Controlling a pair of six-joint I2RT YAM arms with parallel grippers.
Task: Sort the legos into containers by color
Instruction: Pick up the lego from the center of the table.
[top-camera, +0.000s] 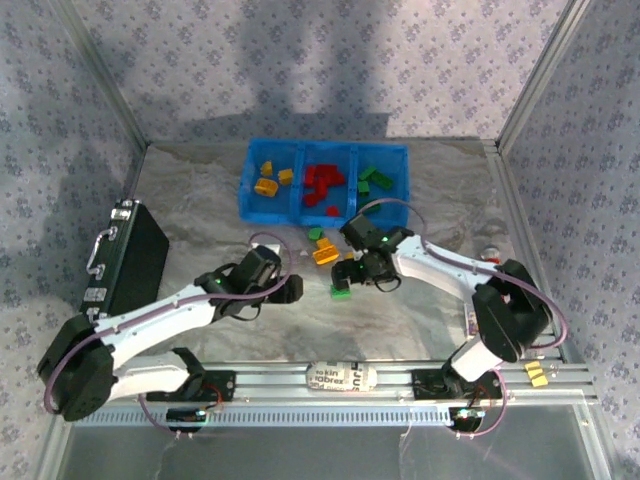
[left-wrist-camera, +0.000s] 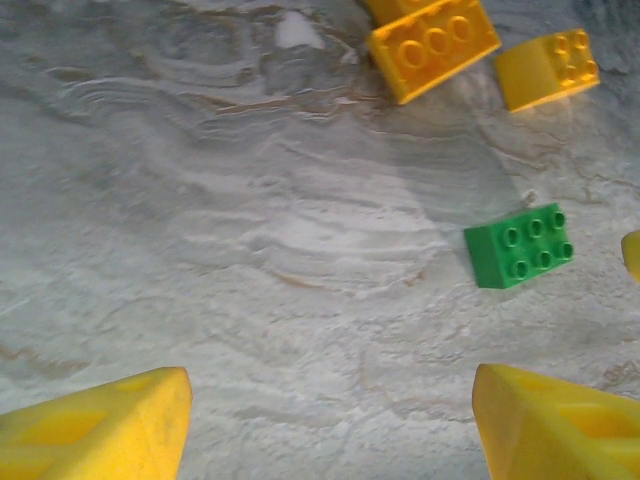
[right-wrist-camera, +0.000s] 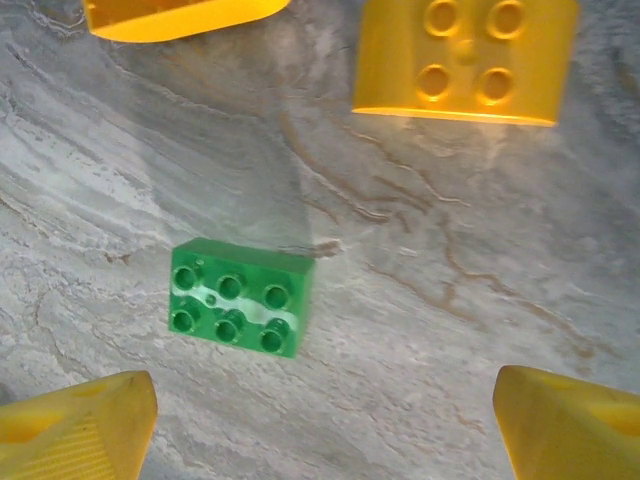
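The left jaws stand open over the bare tabletop (left-wrist-camera: 250, 250), and nothing lies between their yellow fingertips (left-wrist-camera: 110, 425). In the left wrist view a green brick (left-wrist-camera: 520, 245) sits studs up ahead and to the right. Two yellow bricks (left-wrist-camera: 432, 45) lie beyond it, near each other.

A little farther in, the right jaws hang open above the green lego (top-camera: 341, 291). It lies flat and studs up on the tabletop, apart from both fingertips and touching no other piece. In the right wrist view this lego (right-wrist-camera: 240, 297) sits closer to the view's left-hand tip. A yellow block (right-wrist-camera: 465, 60) lies past it, well apart.

Between the jaws and the bin (top-camera: 272, 203), a yellow lego (top-camera: 326, 254) and a second green one (top-camera: 315, 233) lie loose on the tabletop.

Farthest, the blue bin holds three sorted groups. Yellow legos (top-camera: 265, 185) are in its left compartment, red legos (top-camera: 322, 182) in the middle and green legos (top-camera: 375, 180) in the right.

A black case (top-camera: 130, 260) stands at the left edge, well apart from the legos.
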